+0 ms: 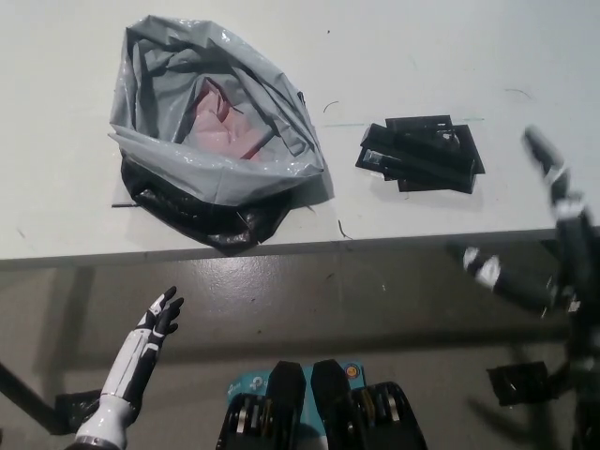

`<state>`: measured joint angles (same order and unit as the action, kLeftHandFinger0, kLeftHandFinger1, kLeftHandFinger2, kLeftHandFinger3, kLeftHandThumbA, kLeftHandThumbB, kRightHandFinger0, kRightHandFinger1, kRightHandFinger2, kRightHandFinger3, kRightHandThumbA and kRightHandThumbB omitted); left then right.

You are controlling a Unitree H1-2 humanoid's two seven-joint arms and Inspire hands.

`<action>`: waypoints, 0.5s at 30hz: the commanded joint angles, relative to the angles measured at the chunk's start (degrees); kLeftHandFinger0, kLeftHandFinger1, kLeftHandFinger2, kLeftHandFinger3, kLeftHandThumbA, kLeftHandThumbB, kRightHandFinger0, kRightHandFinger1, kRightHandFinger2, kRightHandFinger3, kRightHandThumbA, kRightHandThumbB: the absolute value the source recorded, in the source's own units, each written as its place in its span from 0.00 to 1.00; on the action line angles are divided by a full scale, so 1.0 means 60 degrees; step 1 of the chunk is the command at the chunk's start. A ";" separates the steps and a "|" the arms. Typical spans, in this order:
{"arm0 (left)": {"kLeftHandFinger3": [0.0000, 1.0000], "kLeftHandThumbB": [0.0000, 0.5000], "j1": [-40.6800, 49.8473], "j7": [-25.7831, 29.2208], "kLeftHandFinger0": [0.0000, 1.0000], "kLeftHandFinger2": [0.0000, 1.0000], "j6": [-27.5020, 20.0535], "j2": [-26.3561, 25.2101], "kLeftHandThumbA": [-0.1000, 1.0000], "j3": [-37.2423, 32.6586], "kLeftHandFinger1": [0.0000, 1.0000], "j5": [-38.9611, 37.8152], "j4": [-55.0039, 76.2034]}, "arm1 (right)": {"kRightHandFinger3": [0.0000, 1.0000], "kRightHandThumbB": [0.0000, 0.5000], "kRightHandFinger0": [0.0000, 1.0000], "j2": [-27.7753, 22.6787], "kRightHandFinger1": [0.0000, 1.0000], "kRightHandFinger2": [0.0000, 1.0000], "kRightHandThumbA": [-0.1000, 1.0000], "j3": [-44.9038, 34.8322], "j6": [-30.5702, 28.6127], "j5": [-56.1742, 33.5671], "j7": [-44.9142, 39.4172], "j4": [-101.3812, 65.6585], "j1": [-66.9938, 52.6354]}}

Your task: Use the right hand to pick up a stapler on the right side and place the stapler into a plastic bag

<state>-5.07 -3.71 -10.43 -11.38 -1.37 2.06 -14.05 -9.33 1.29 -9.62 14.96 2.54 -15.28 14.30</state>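
The white table (450,56) is the largest thing; its top is smooth and matte, with some thin dark scratches. Its front edge runs across the middle of the view, and under it there is a grey-brown floor.

The plastic bag (169,159) lies on the left part of the table, and its lower side reaches almost to the front edge. It is made of thin, glossy film with many wrinkles, grey on the inside and black on the outside where it folds under. Its mouth is wide open and turned upward. Inside it lies something pink and crumpled (220,127) — I cannot tell what it is.

The stapler (422,153) rests on the right part of the table, well apart from the bag and not close to the front edge. It is black, flat and angular, like long bars lying across each other; whether it is one piece or several is not clear.

The black right hand (562,253) is at the right end of the table, over the front edge, a little blurred. Its fingers are spread wide and it holds nothing — it does not touch the stapler.

The white left hand (161,319) rests low, in front of the table's left part, fingers apart and empty.
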 commanded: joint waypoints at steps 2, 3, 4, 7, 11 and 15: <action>1.00 1.00 -0.0040 -0.0130 1.00 1.00 -0.0623 -0.0108 1.00 -0.0037 1.00 0.0068 0.0164 | 1.00 0.69 1.00 -0.1734 1.00 1.00 0.87 0.0030 0.4570 0.0288 -0.2306 0.0288 0.4482; 1.00 1.00 -0.0041 -0.0128 1.00 1.00 -0.0636 -0.0103 1.00 -0.0040 1.00 0.0064 0.0149 | 1.00 0.68 1.00 -0.1833 1.00 1.00 0.87 0.0126 0.4753 0.0373 -0.2454 0.0480 0.4761; 1.00 1.00 -0.0058 -0.0122 1.00 1.00 -0.0645 -0.0101 1.00 -0.0041 1.00 0.0051 0.0130 | 1.00 0.71 1.00 -0.1980 1.00 1.00 0.87 0.0349 0.5061 0.0545 -0.2667 0.0984 0.5348; 1.00 1.00 -0.0036 -0.0095 1.00 1.00 -0.0666 -0.0096 1.00 -0.0034 1.00 0.0036 0.0116 | 1.00 0.71 1.00 -0.2030 1.00 1.00 0.83 0.0720 0.5493 0.0471 -0.2995 0.2405 0.6449; 1.00 1.00 -0.0058 -0.0122 1.00 1.00 -0.0691 -0.0081 1.00 -0.0069 1.00 0.0003 0.0060 | 1.00 0.70 1.00 -0.1985 1.00 1.00 0.81 0.1376 0.5074 0.0677 -0.3350 0.5098 0.7802; 1.00 1.00 -0.0120 -0.0146 1.00 1.00 -0.0616 -0.0074 1.00 -0.0061 1.00 -0.0060 0.0091 | 1.00 0.66 1.00 -0.1767 1.00 1.00 0.80 0.1891 0.4355 0.0917 -0.3289 0.7475 0.8708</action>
<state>-4.85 -3.72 -10.41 -11.31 -2.03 2.00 -15.03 -17.49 6.50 6.77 16.40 -6.37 8.54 47.40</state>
